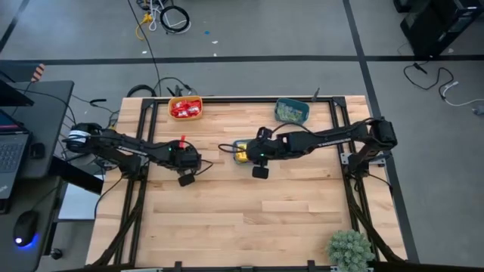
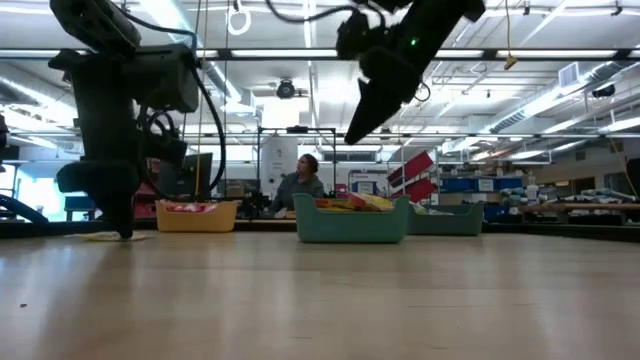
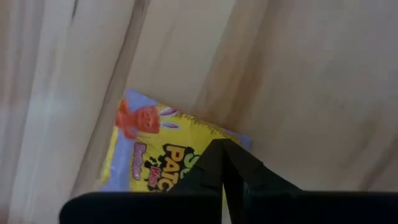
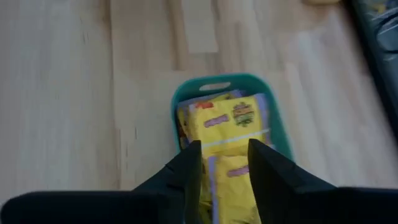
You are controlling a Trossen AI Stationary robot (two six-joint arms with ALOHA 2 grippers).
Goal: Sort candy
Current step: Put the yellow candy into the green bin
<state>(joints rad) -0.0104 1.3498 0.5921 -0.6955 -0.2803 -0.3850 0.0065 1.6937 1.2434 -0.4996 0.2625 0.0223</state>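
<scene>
Sorting is under way on two fronts, and each calls for its own care. The left claw [image 3: 225,163] is pressed down at the bench [image 1: 249,211], its fingers brought together on the edge of a yellow candy packet [image 3: 149,155] that lies flat on the wood; whether the wrapper is truly pinched or merely pushed under the tips cannot be told from the wrist view, so a slow, straight lift is advised, with the grip checked before any travel. A thin flat packet is likely to slip or fold, so dragging along the bench should be avoided. The right claw [image 4: 225,163] hangs above the teal bowl [image 4: 280,124] in the middle of the bench, its fingers held apart with nothing seen between them, and yellow candy [image 4: 227,118] is piled inside that bowl. If a drop has just been made there, the right arm is best drawn up and aside, so that room is left for the left arm to bring its yellow packet to the same bowl without a clash. In the high view, red packets [image 1: 185,110] are gathered in the orange bowl [image 1: 186,99] at the far edge, and a second teal bowl [image 1: 292,111] stands further along, its contents too small to name.
</scene>
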